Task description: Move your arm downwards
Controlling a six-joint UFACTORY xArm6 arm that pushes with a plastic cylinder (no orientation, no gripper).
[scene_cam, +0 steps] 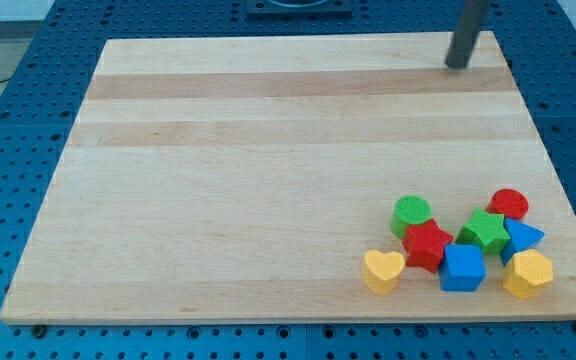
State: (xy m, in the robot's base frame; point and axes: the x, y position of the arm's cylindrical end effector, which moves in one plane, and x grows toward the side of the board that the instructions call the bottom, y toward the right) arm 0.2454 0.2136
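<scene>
Wooden board [268,180]: two red, two green, two blue, two yellow blocks clustered bottom right; my tip [457,66] top right, well apart.

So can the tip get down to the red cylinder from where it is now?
Probably yes: my tip sits near the view's top right, and bare wooden board lies between it and the red cylinder.

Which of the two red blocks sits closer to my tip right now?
The red cylinder, at the cluster's upper right edge, is closer to your tip. The red star lies lower and further toward the view's left, between the green cylinder and blue cube.
</scene>
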